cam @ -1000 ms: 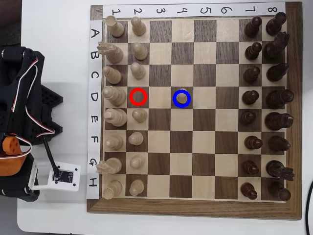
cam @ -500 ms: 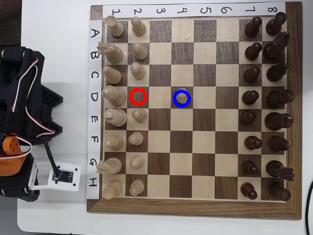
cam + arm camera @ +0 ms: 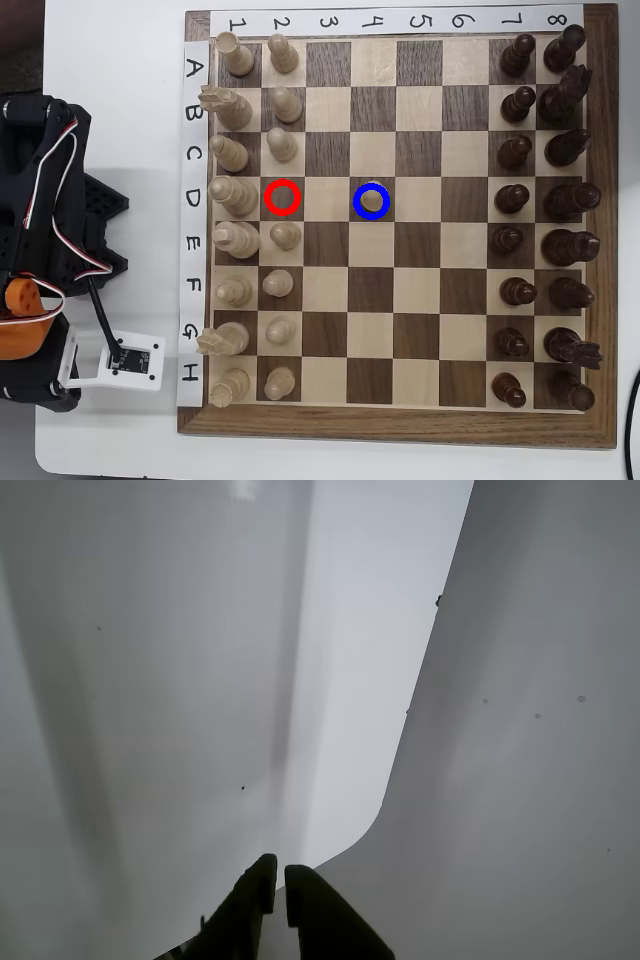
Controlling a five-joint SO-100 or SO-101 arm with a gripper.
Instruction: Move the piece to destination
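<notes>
Pale cream wooden pawn (image 3: 372, 201) is standing inside the blue-ringed dark square (image 3: 356, 188), far from the black two-finger gripper (image 3: 279, 883), which is pointing at bare white table (image 3: 150, 680) with fingers pressed together, gripping nothing. Placement seems finished; only resting remains.
</notes>
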